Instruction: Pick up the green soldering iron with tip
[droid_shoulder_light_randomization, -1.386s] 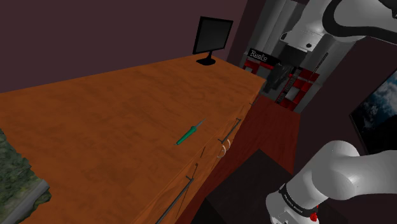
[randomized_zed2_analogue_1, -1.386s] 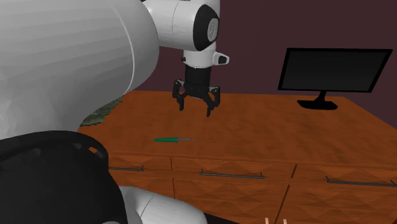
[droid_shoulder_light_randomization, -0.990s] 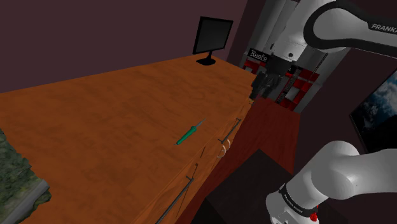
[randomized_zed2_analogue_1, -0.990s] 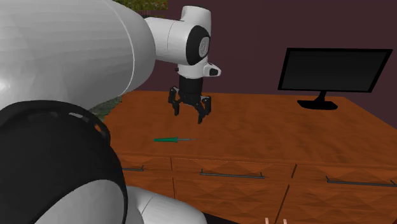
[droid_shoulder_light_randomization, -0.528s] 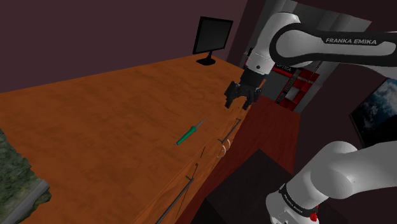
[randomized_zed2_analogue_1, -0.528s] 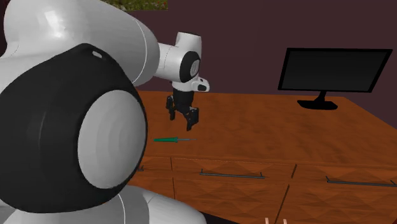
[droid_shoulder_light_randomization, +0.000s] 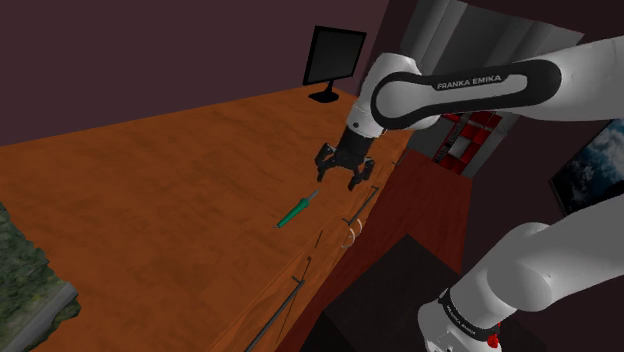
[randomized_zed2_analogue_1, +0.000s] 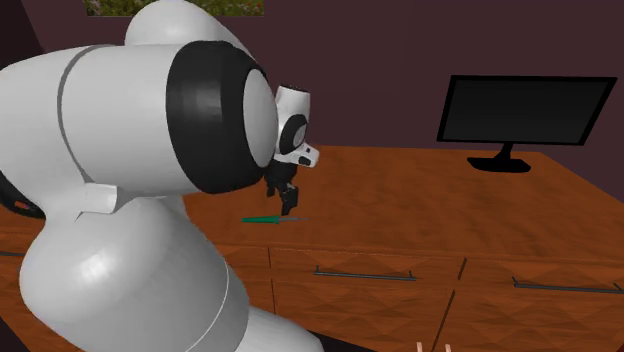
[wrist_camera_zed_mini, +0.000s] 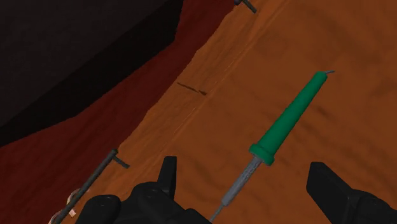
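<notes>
The green soldering iron (droid_shoulder_light_randomization: 296, 210) lies flat on the wooden desk (droid_shoulder_light_randomization: 170, 170), close to the front edge above the drawer handles (randomized_zed2_analogue_1: 365, 272) and well apart from the monitor (droid_shoulder_light_randomization: 333, 55). The black gripper (droid_shoulder_light_randomization: 345, 180) hangs just over the iron's metal tip end. Its fingers (wrist_camera_zed_mini: 168, 173) are spread wide and clasp nothing.

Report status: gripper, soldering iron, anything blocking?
Gripper open, empty, above the desktop. Green soldering iron flat on it, metal tip end under the gripper, untouched. Nothing blocking.

A home study: wooden desk (droid_shoulder_light_randomization: 180, 170) with drawers (randomized_zed2_analogue_1: 365, 292), monitor (randomized_zed2_analogue_1: 525, 110).
</notes>
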